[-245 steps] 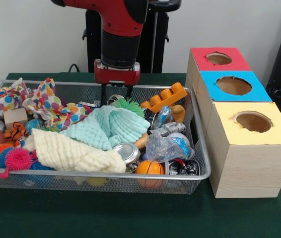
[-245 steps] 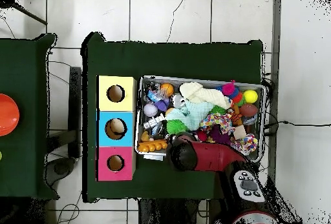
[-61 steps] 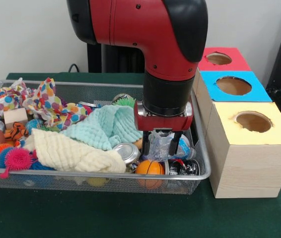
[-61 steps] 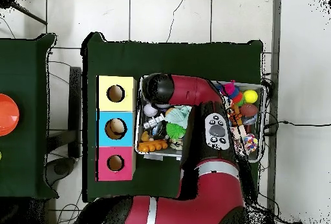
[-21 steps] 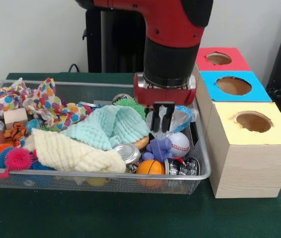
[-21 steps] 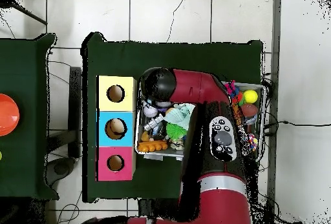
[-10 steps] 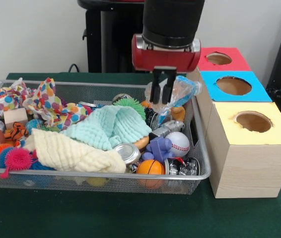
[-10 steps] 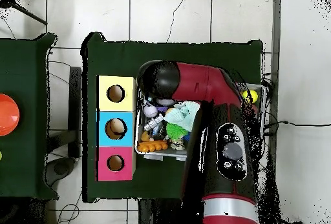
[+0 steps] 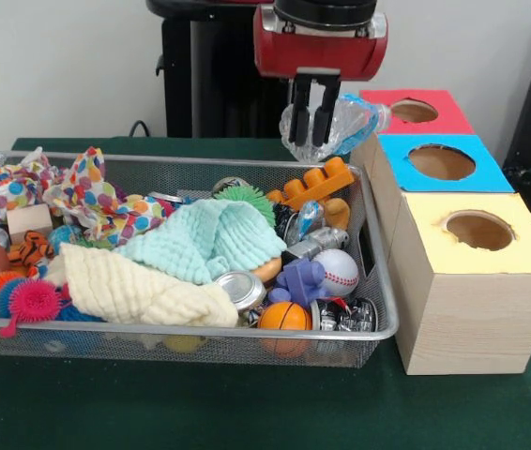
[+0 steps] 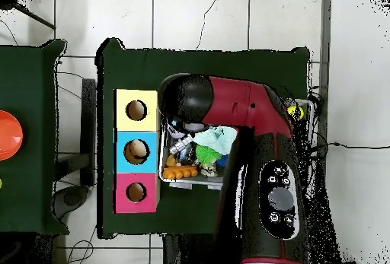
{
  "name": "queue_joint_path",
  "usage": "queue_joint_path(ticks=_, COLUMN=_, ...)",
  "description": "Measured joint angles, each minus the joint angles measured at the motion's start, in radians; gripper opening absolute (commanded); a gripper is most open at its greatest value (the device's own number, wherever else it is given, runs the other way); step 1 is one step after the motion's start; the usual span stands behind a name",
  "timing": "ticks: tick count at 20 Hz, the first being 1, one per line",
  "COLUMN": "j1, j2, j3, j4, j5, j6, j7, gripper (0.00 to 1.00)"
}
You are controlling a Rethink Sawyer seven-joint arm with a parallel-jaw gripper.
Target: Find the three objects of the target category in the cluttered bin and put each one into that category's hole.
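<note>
Clamped between my gripper's (image 9: 311, 124) two dark fingers was a crushed clear plastic bottle (image 9: 345, 127) with blue print, held in the air above the far right corner of the bin (image 9: 378, 309). It hung clear of the clutter, with its bulk sticking out to the side of the fingers toward the boxes. In the front view it sat level with the edge of the red-topped box (image 9: 414, 111) and overlapped that box's near corner.

Contents of the wire-mesh bin directly below the bottle: an orange toy block piece (image 9: 311, 186) and a green spiky ball (image 9: 243, 198); farther left, a mint cloth (image 9: 205, 238) and a cream cloth (image 9: 134, 289). A white baseball (image 9: 337, 271), a purple toy (image 9: 299, 280), a small basketball (image 9: 282, 317) and a metal can (image 9: 238, 287) lay along the near right side. A polka-dot fabric (image 9: 97, 202) occupied the far left part.

Three boxes stood in a row just beside the bin: red-topped farthest, blue-topped box (image 9: 442, 161) in the middle, yellow-topped box (image 9: 477, 234) nearest the camera. Each had a round hole in its lid.

In the overhead view my arm (image 10: 251, 135) covered most of the bin, and the gripper itself was hidden beneath my wrist.
</note>
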Motion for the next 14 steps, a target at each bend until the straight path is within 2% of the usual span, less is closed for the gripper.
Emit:
queue_joint_path(ticks=5, j1=0.000, j2=-0.041, j3=0.000, j4=0.052, j5=0.023, j6=0.000, j7=0.000, gripper=0.00)
queue_joint_path(ticks=14, j1=0.006, j2=-0.074, j3=0.000, j4=0.120, j5=0.064, j6=0.000, j7=0.000, gripper=0.00)
